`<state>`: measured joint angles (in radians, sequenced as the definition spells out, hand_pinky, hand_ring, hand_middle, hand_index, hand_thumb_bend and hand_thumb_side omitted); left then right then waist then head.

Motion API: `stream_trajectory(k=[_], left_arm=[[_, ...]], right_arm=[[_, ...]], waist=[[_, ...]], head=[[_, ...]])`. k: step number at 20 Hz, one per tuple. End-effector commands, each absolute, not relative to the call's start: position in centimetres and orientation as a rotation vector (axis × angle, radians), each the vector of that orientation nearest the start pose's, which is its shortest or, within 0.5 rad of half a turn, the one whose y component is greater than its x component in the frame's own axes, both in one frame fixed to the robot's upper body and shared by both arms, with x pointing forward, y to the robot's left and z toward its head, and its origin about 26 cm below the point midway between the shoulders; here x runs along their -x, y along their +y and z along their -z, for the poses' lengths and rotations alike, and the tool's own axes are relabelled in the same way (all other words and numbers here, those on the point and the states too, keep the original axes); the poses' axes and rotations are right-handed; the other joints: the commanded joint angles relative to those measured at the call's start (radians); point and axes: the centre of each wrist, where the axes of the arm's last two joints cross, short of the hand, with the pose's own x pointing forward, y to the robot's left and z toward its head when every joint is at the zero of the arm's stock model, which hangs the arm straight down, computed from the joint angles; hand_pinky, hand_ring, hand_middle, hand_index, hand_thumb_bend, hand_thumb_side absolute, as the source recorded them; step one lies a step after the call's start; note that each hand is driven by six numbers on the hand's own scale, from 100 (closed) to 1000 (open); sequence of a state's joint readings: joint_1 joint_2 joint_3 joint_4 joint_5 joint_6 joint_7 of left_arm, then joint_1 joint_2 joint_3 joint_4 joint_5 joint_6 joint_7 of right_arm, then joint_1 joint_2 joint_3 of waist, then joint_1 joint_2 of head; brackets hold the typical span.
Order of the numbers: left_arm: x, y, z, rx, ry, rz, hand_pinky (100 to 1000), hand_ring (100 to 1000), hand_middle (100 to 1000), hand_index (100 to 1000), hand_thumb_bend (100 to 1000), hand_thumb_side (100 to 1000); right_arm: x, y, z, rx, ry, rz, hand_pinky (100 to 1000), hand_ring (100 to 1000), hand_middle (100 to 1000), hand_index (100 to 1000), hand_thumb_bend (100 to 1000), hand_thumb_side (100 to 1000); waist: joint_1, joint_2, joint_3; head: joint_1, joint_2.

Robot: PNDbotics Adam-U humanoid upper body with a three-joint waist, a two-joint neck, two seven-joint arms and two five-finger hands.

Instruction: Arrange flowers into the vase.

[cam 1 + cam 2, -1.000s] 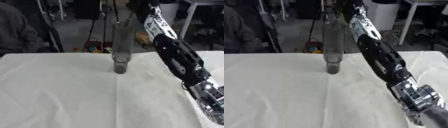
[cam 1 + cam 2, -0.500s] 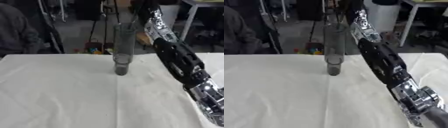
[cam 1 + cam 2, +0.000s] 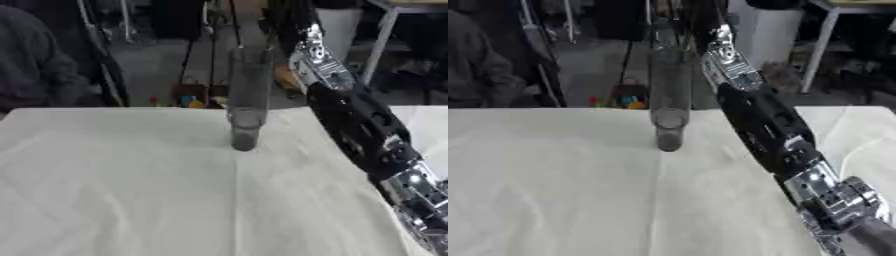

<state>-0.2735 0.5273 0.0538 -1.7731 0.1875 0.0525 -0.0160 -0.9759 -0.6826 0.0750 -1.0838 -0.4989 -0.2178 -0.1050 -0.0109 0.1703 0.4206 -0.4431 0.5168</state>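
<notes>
Background: dim workshop beyond the far edge, with metal stands, cables, a white table leg at far right and some small coloured items on the floor behind the vase.
Worktop (image 3: 114, 190): covered by a white cloth with soft creases and one fold line running from the vase toward the near edge.
Vase (image 3: 248, 100): tall, narrow, clear glass cylinder, upright on the cloth near the far edge, slightly right of centre; its lower part looks darker and narrower than the tube above.
Right arm (image 3: 767, 125): black with silver joints, comes in from the near right corner and stretches up and away, passing just right of the vase and rising above its rim.
Right hand: lies at or past the top edge of both views, above the vase mouth; cannot tell whether its fingers are apart or together, or whether they hold anything.
Left hand: shows in neither view.
Person (image 3: 39, 70): in dark grey clothing at the far left, behind the worktop, touching nothing on it.
</notes>
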Motion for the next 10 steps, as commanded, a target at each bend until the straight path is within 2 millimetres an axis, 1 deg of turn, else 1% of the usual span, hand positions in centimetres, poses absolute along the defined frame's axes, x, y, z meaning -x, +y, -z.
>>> stream_trajectory(k=[1,7,10], left_arm=[[-32.12,33.51,-18.54,-0.241,-2.009,0.357,692,682,745,588,952,730],[-32.10,33.57,-18.45,-0.244,-2.005,0.357,691,682,745,587,955,730],[-32.11,33.59,-18.43,-0.244,-2.004,0.356,691,682,745,586,955,730]], right_arm=[[-44.14,-36.07,-31.84,0.215,-2.321,-0.120,100,100,100,216,100,971],[-44.11,-36.04,-31.81,0.255,-2.314,-0.158,100,100,100,297,100,924],[-44.11,-36.04,-31.77,0.262,-2.308,-0.164,100,100,100,311,100,918]], waist=[[0.003,-0.014,-0.001],[0.002,-0.015,-0.001],[0.002,-0.014,-0.001]], head=[[-0.002,-0.008],[-0.004,-0.009],[-0.003,-0.009]])
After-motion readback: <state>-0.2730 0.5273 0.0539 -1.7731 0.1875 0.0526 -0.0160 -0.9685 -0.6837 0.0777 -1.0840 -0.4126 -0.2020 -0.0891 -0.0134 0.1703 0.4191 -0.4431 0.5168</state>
